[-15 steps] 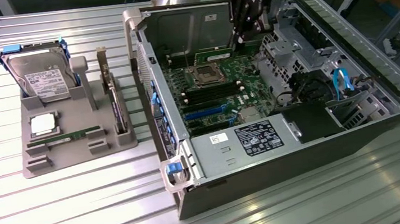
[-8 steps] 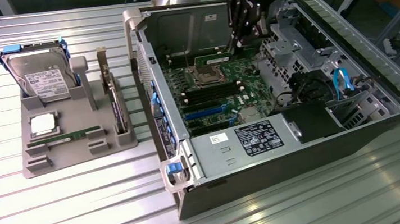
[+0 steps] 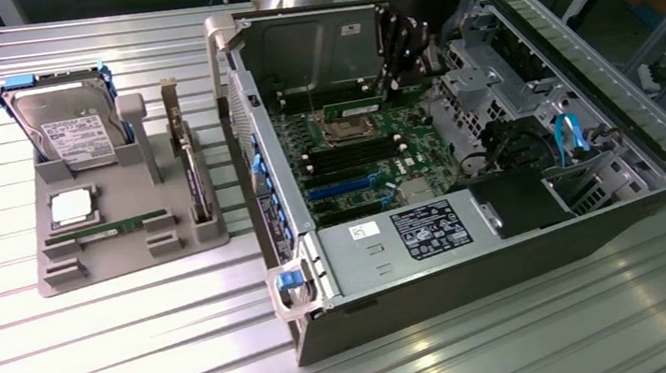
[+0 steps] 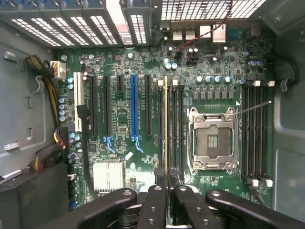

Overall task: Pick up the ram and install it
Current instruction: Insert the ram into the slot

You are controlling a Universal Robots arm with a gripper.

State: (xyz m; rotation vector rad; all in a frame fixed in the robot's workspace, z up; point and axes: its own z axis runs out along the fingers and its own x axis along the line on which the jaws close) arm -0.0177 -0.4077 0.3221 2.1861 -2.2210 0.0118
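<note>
Jaws of the gripper (image 4: pixel 167 185) were pinched narrow on the ram (image 4: pixel 165 125), holding it edge-on inside the open case (image 3: pixel 446 298), right over the memory slots (image 4: pixel 175 129) beside the empty CPU socket (image 4: pixel 212 140) — we couldn't tell if it was touching a slot. We figured it's light, stiff and thin but fragile, so best gripped on its flat faces, off the contacts. Wrist view gave us the line-up with the slots; exterior view showed the stick's green face and the parts tray (image 3: pixel 128 266) outside the case.
</note>
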